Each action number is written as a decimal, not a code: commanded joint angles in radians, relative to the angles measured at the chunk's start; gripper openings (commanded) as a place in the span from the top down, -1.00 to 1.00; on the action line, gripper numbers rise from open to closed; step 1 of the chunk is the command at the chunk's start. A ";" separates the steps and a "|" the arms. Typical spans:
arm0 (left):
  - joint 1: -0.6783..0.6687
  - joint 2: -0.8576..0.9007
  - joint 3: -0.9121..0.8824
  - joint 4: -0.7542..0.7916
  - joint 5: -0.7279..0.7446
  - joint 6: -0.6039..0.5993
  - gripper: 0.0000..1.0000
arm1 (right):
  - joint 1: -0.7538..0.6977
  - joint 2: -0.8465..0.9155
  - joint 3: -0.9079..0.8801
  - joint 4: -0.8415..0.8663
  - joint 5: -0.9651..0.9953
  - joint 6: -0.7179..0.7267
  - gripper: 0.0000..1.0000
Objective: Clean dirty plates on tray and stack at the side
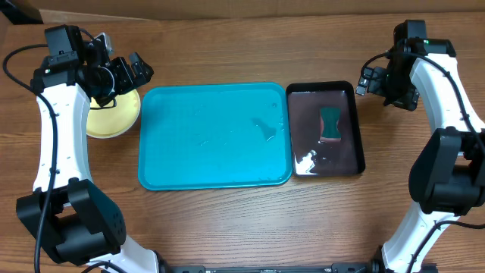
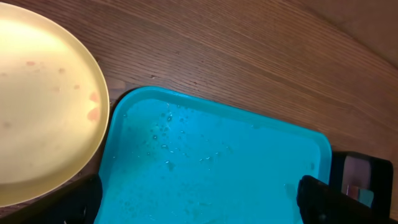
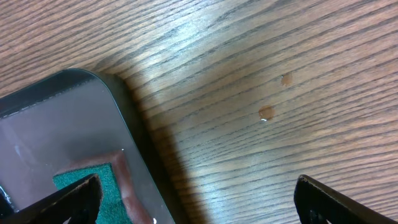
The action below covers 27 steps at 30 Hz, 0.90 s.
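A yellow-green plate (image 1: 114,120) lies on the table just left of the turquoise tray (image 1: 214,174). In the left wrist view the plate (image 2: 43,99) shows faint reddish specks. The tray (image 2: 217,162) holds no plates, only water droplets. The light cyan and white plates are not visible. My left gripper (image 1: 135,74) hovers over the plate's far right edge, open and empty (image 2: 199,208). My right gripper (image 1: 369,80) hovers beyond the black tray's far right corner, open and empty (image 3: 199,208).
A glossy black tray (image 1: 358,129) sits right of the turquoise tray, wet, with a green sponge (image 1: 331,123) in it. Its corner (image 3: 93,93) and the sponge (image 3: 93,183) show in the right wrist view. Small drops (image 3: 267,113) lie on the wood.
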 commanded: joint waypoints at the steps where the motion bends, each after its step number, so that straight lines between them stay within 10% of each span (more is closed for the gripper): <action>1: -0.003 0.002 0.006 0.001 0.002 0.019 -1.00 | 0.002 -0.013 0.014 0.003 0.006 0.003 -1.00; 27: -0.003 0.002 0.006 0.001 0.002 0.019 -0.99 | 0.135 -0.138 0.013 0.025 0.003 0.003 -1.00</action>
